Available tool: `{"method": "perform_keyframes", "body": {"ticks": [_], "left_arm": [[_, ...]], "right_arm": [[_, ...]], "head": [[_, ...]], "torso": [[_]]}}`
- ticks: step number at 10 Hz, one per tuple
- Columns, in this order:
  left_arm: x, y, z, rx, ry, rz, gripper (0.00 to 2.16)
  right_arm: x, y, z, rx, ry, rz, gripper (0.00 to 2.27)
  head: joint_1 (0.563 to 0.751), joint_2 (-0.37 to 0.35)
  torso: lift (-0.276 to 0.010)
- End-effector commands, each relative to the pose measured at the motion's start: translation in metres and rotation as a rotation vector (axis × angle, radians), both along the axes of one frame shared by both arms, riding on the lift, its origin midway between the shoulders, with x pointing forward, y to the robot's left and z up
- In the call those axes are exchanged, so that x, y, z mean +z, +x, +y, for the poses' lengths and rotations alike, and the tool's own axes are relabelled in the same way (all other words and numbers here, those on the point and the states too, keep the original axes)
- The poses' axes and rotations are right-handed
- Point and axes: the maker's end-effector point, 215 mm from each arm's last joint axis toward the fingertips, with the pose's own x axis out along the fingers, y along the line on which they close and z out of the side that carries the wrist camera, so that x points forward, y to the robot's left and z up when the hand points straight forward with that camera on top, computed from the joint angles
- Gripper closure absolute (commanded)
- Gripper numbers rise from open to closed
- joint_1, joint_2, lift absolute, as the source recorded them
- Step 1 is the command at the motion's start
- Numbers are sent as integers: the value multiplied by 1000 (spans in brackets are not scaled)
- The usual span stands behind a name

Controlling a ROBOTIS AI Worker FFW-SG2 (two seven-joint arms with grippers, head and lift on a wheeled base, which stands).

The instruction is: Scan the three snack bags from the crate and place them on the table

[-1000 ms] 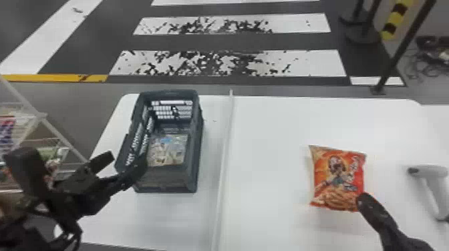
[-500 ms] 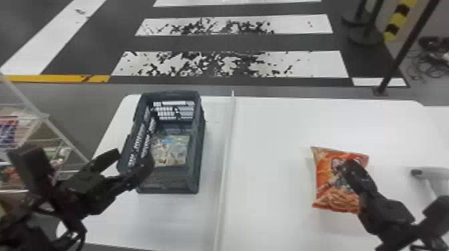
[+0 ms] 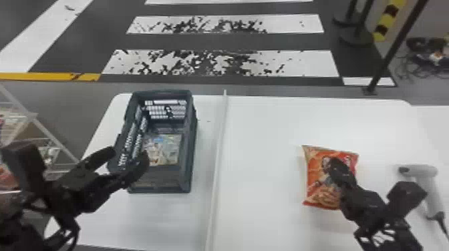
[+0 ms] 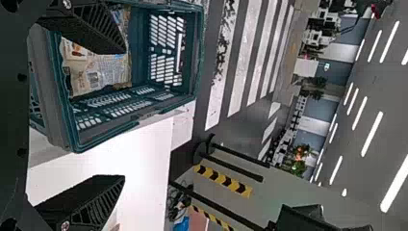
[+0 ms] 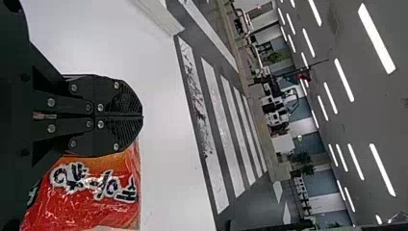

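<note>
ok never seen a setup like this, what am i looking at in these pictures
This is a two-armed robot at a white table. One picture comes from its head, looking down; the other two come from its wrists and lie sideways. The left gripper is open near a dark crate with snack packaging inside. The right gripper is shut, close to an orange-red snack bag on the table. A pale handheld scanner lies farther right. Neither gripper holds anything.
</note>
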Motion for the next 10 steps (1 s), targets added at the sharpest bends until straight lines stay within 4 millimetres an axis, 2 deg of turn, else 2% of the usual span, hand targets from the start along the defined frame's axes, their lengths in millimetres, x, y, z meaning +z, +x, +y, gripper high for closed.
{"method": "perform_keyframes", "body": {"ticks": [1, 3, 4, 7, 10], "left_arm": [[-5, 2, -2, -4, -9, 5, 70], [-4, 5, -1, -10, -6, -1, 70], [0, 7, 0, -11, -8, -17, 70], [2, 15, 6, -9, -19, -37, 70], [3, 20, 7, -9, -34, -56, 70]], "right_arm": [[-17, 3, 12, 14, -15, 28, 2020], [-35, -2, 18, 20, -42, 59, 2020], [-45, -6, 13, 15, -60, 76, 2020], [-58, -23, -22, -19, -106, 85, 2020], [-62, -53, -58, -6, -142, 79, 2020]], "head": [[695, 66], [695, 78], [695, 85], [695, 73], [695, 32]], "torso": [[-36], [-36], [-36], [-36], [-36]]}}
